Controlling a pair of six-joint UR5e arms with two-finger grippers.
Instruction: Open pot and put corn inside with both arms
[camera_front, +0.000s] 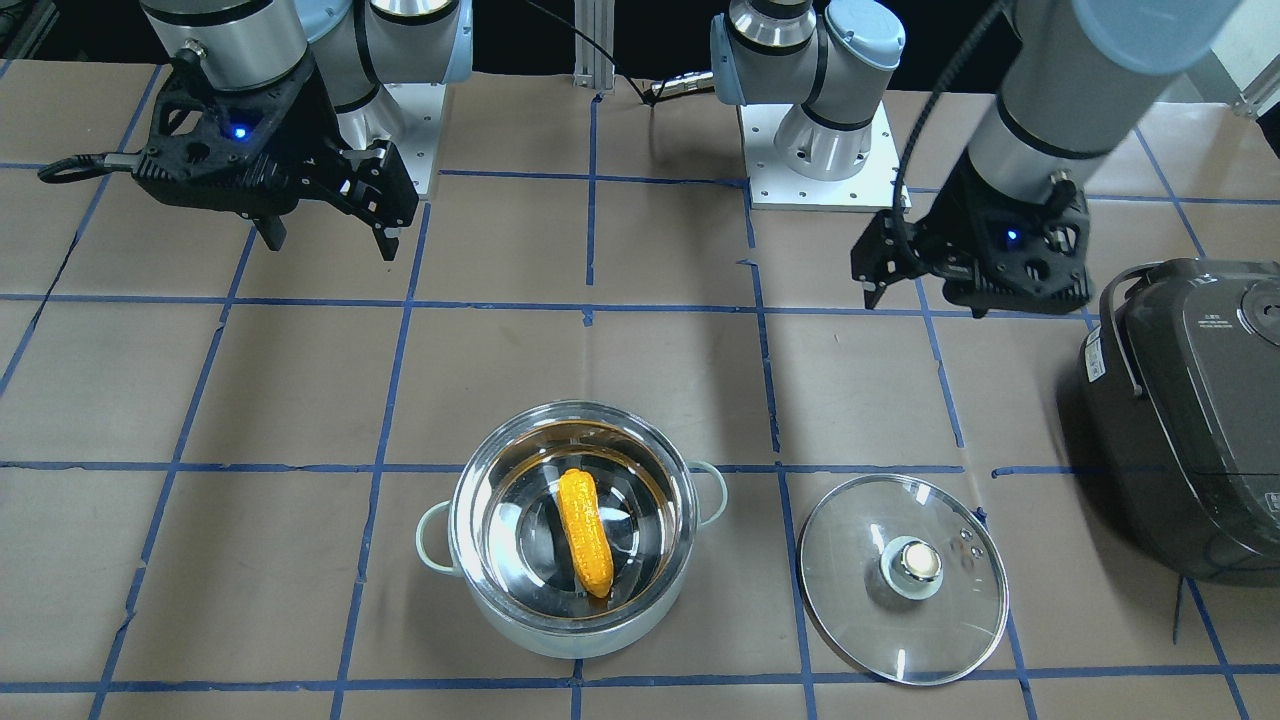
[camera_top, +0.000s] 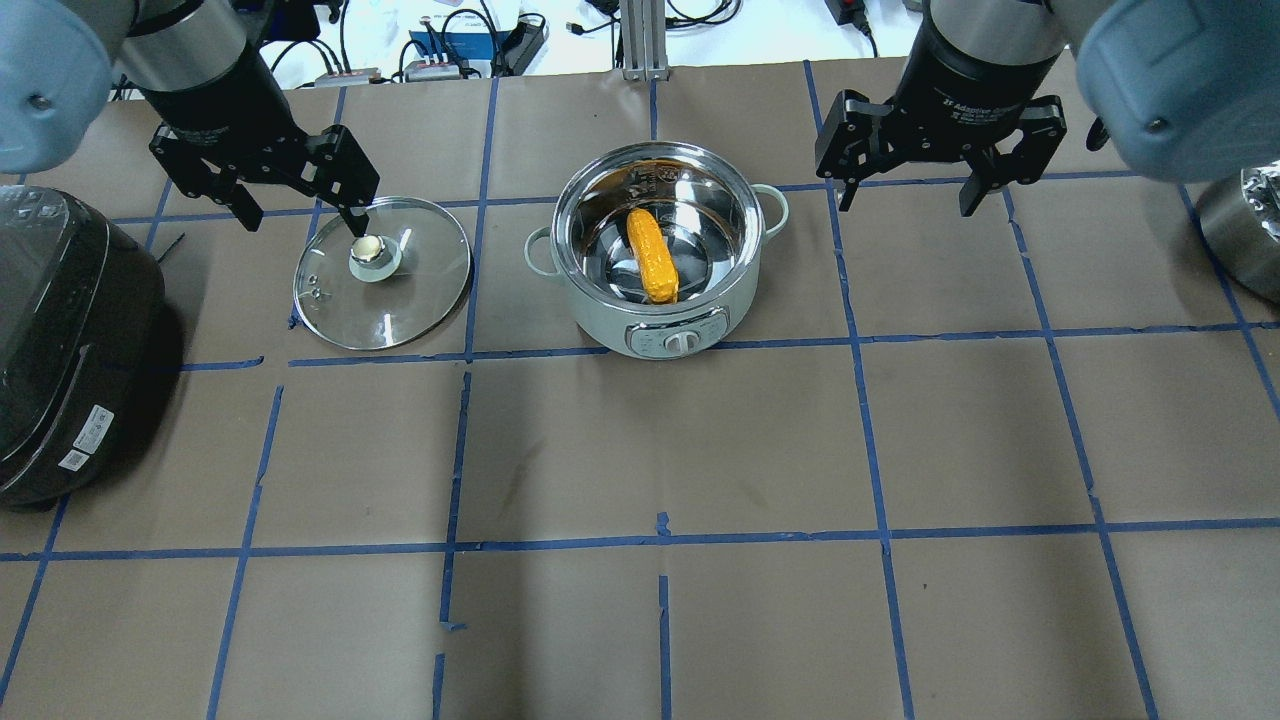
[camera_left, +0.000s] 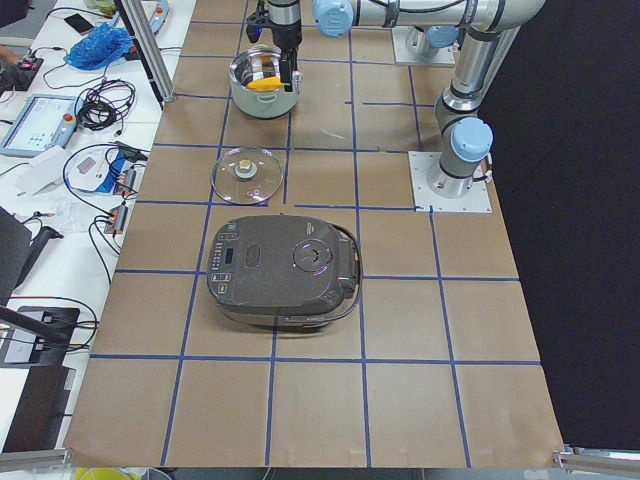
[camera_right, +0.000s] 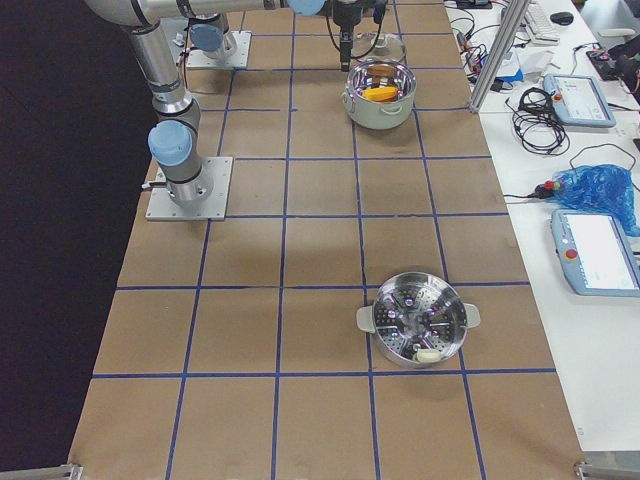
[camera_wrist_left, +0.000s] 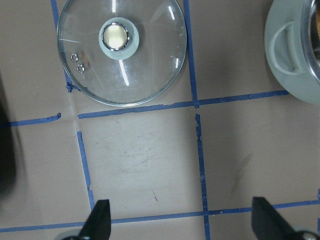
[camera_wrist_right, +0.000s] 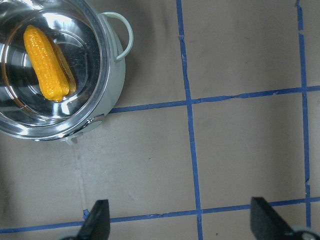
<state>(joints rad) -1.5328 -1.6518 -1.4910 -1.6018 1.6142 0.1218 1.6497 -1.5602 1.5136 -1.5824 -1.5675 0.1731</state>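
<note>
The pot (camera_top: 660, 320) stands open at the table's far middle, and the corn (camera_top: 652, 256) lies inside it on the steel bottom. The pot's rim (camera_front: 470, 480) and the corn (camera_front: 586, 533) also show in the front view, and the corn (camera_wrist_right: 46, 63) shows in the right wrist view. The glass lid (camera_top: 425, 290) lies flat on the table left of the pot, knob up; it also shows in the left wrist view (camera_wrist_left: 150, 75). My left gripper (camera_top: 300, 205) is open and empty above the lid. My right gripper (camera_top: 908, 195) is open and empty, raised to the right of the pot.
A dark grey rice cooker (camera_top: 60, 340) sits at the left edge of the table. A steel steamer pot (camera_right: 420, 320) stands far off on the right end. Blue tape lines grid the brown table cover.
</note>
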